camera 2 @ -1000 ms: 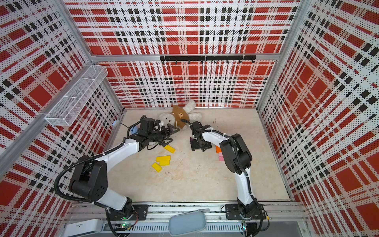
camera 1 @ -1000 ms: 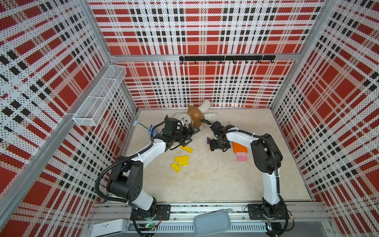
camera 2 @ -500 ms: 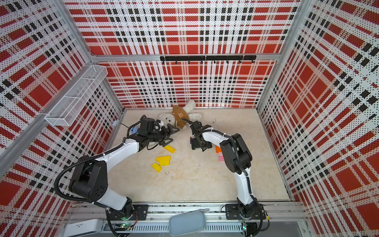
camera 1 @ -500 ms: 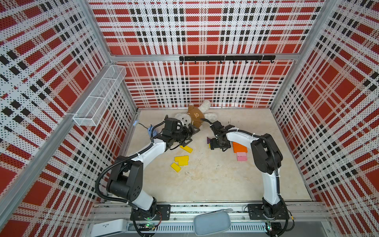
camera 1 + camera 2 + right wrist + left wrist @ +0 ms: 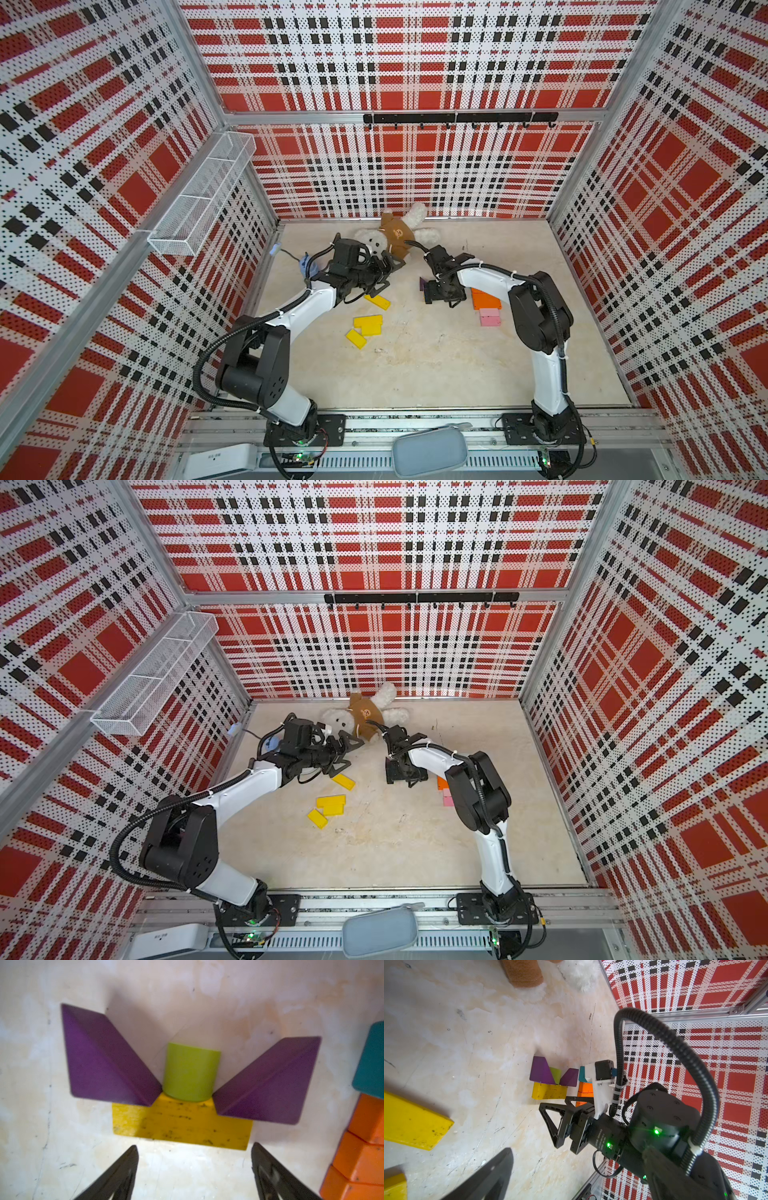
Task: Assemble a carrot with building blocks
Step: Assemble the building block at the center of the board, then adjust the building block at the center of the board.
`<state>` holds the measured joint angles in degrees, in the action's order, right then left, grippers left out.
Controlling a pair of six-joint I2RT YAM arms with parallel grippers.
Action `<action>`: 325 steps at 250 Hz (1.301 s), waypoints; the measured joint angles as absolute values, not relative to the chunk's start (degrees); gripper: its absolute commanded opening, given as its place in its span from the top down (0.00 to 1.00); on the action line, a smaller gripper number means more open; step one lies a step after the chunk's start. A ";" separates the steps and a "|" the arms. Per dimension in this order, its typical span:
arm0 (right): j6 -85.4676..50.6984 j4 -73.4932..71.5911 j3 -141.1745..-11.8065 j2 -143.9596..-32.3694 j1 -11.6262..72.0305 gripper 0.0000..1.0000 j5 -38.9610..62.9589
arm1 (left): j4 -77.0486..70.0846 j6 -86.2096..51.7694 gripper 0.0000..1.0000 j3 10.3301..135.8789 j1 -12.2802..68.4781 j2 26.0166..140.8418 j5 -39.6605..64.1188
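Two purple triangles flanking a lime cylinder, all touching a yellow block on the table, right gripper wide open and empty just short of it, left gripper seemingly open, holding nothing, near loose yellow blocks, wire basket on the left wall, contents unclear.

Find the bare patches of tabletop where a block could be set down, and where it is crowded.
Bare: the near half of the table, from the arm bases up to the yellow blocks and pink blocks; also the far right corner. Crowded: the far middle, from plush bear to orange blocks.
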<state>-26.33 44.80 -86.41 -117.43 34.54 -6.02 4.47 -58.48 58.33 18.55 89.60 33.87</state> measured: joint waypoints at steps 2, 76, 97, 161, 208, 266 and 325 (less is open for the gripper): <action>-26.33 44.86 -86.30 -117.19 34.70 0.12 -6.09 | 4.47 -58.48 0.00 58.33 18.52 89.56 33.87; -26.30 46.52 -89.19 -110.15 45.41 0.14 -7.09 | 6.70 -57.58 0.01 58.54 9.87 81.62 32.08; -26.35 46.54 -92.86 -112.14 48.66 0.15 -6.96 | 9.13 -56.73 0.00 58.39 5.72 77.58 32.01; -27.97 44.16 -105.01 -123.96 52.05 0.11 -7.18 | 15.40 -53.95 0.00 42.41 -12.71 59.59 29.74; -27.18 46.19 -116.73 -135.28 51.88 0.12 -7.88 | 21.30 -50.83 0.00 37.85 -14.81 55.24 28.14; -23.68 49.19 -120.03 -140.09 51.31 0.20 -7.75 | 21.28 -49.17 0.01 37.52 -15.51 54.65 28.56; -19.05 48.25 -119.98 -140.11 50.85 0.43 -5.19 | 20.47 -49.01 0.01 36.27 -16.86 57.54 31.24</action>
<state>-19.05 48.25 -119.98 -140.11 50.85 -5.19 20.47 -49.01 36.27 -16.86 57.54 31.24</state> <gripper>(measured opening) 0.597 0.993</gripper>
